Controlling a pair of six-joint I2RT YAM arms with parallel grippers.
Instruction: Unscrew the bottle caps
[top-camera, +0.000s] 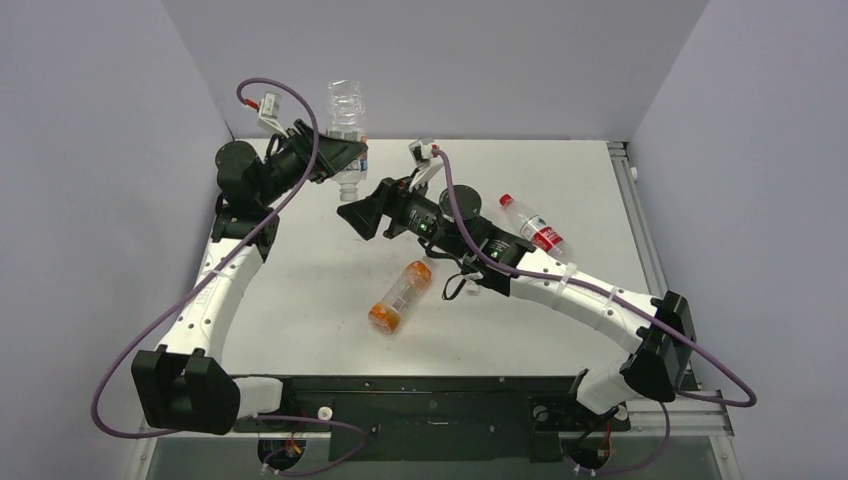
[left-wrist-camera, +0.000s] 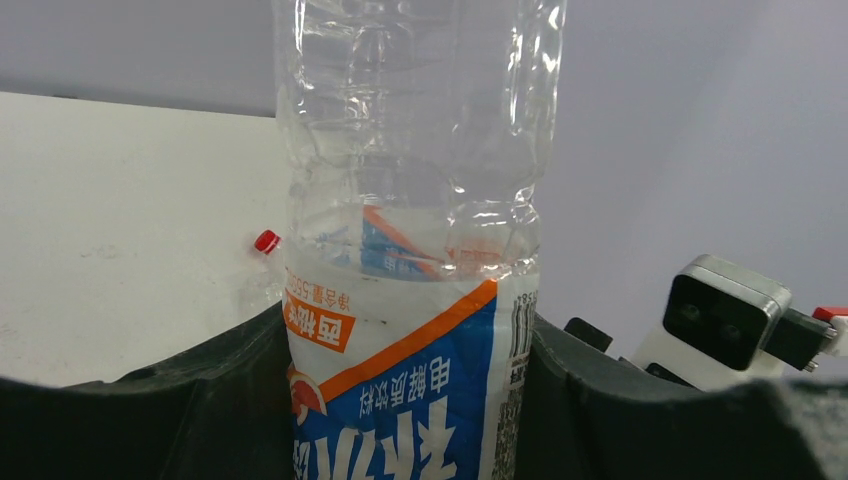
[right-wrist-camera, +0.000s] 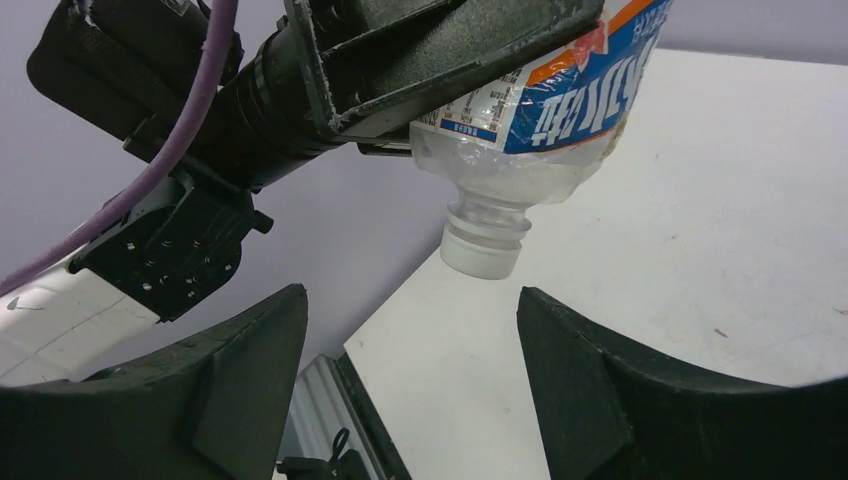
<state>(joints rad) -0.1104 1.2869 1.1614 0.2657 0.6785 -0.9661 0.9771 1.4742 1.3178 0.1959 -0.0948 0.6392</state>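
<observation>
- The left claw (top-camera: 345, 152) is clamped around the labelled waist of a clear crinkled plastic bottle (left-wrist-camera: 420, 150). It holds the bottle above the white desk (top-camera: 300, 290), at about 11 o'clock in the top view, with the neck pointing down.
- The bottle's whitish round plastic screw cap (right-wrist-camera: 483, 258) hangs at the 6 o'clock end, bare and reachable.
- The right claw (right-wrist-camera: 410, 340) stands wide, one jaw on either side just below that cap, touching nothing.
- The bottle should be light and thin-walled, so it is likely to buckle or twist in the grip; the turning force should stay modest.
- The cap is small and stiff. It may be ribbed, though the view is too soft to be sure. It is best pinched squarely across its sides, clear of the neck ring.
- A bright red screw cap (top-camera: 506, 199) sits on a small clear bottle (top-camera: 535, 230) lying at 2 o'clock.
</observation>
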